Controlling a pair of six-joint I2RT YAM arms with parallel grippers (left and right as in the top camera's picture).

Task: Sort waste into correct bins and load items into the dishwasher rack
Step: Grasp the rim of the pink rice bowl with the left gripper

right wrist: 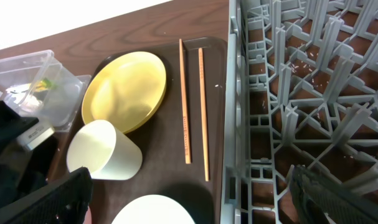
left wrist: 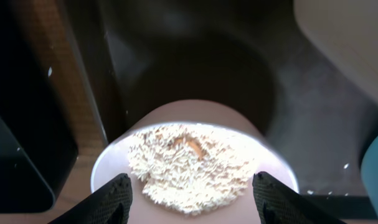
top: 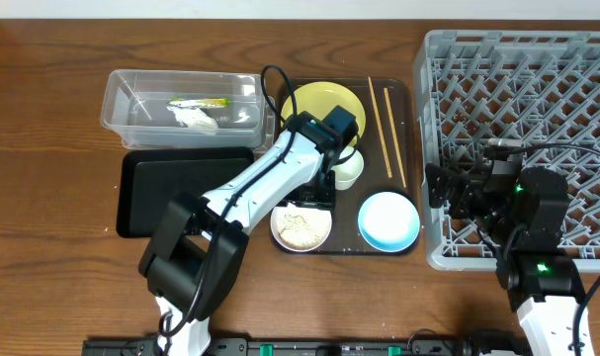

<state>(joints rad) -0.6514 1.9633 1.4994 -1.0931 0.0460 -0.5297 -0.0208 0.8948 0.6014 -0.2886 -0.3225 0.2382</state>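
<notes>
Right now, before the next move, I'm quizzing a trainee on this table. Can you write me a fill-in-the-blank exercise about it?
The white bowl below the left gripper holds ____.
The wrapper and the napkin lie inside the clear ____.
The white cup stands ____.
The other bowl is light ____.
Missing words: rice; tub; upright; blue.

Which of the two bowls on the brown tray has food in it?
The white bowl, the one nearer the black tray, holds rice; the light blue bowl beside it looks empty.
</notes>
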